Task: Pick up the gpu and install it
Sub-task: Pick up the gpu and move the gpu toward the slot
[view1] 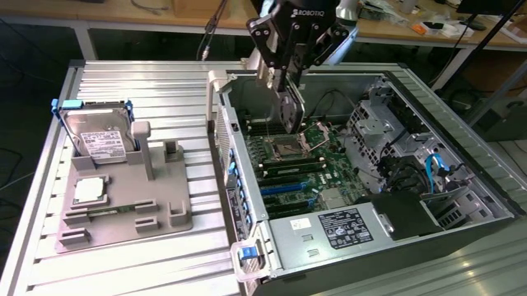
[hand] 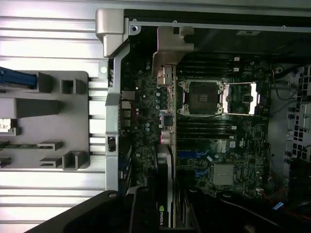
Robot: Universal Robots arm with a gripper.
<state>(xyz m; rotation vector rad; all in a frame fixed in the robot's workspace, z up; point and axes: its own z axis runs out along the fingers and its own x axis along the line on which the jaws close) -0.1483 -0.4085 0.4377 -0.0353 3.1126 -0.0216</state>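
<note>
Over the open case (view1: 239, 160), above the mobo (view1: 317, 169), your gripper (view1: 284, 83) hangs w/ its fingers pinching the gpu (view1: 288, 111). The card is on edge and points down toward the CPU socket (view1: 290, 147) area. It's clear of the board as far as you can tell, so not seated. In the wrist view the gpu (hand: 165, 145) runs edge-on from the gripper (hand: 167, 216) out to its metal bracket (hand: 171, 46) at the far end. The blue slots (view1: 284, 188) lie apart from the card's lower end.

Handling, as a judgement:
- **Feel:** light, stiff, thin.
- **Weak spots:** it's fragile at the components and edge contacts. The bracket is prob. the toughest part.
- **Grip:** a hold on the flat faces looks right to you. Go easy on squeeze and keep off the connector edge.
- **Slip:** the smooth faces could slip if tilted.

The hdd (view1: 97, 139) and chip (view1: 89, 192) sit on the grey stand (view1: 120, 225), well apart from the case.
</note>
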